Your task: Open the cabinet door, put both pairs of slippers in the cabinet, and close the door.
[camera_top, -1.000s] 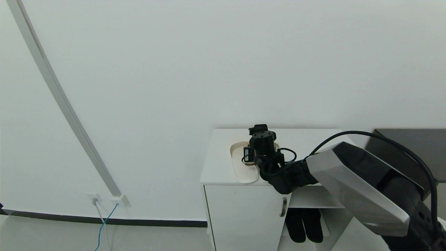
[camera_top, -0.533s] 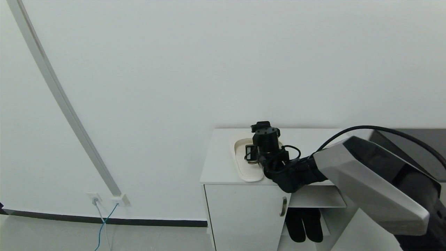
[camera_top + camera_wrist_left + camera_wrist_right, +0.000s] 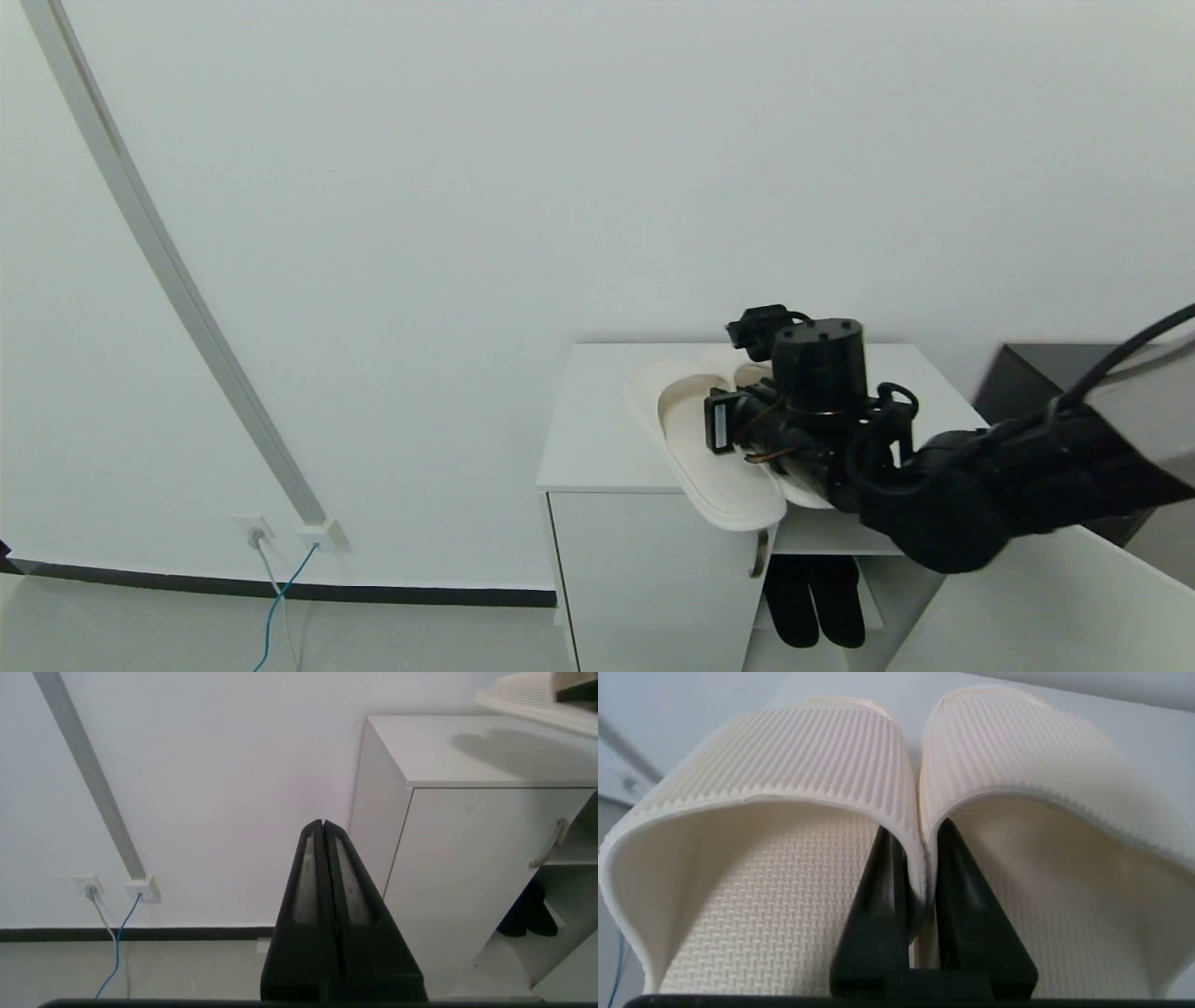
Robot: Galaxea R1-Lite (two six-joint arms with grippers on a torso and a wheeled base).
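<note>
A pair of cream slippers (image 3: 719, 457) hangs just above the white cabinet (image 3: 597, 439), heels past its front edge. My right gripper (image 3: 920, 887) is shut on the slippers' (image 3: 822, 812) inner strap edges, pinching the two together; its wrist (image 3: 817, 373) stands over them. A pair of black slippers (image 3: 822, 602) lies on the lower shelf of the cabinet's open right half. The left door (image 3: 653, 579) with its handle (image 3: 761, 551) is closed. My left gripper (image 3: 323, 887) is shut on nothing, low and out in front of the cabinet (image 3: 467, 859).
The white wall rises right behind the cabinet. A grey conduit (image 3: 168, 271) slants down to wall sockets (image 3: 289, 537) with a blue cable at left. A dark surface (image 3: 1036, 373) sits to the cabinet's right. A white panel (image 3: 1027, 607) crosses the lower right.
My right gripper has lifted the cream slippers off the cabinet top and carried them right and toward me. They now overhang the front edge.
</note>
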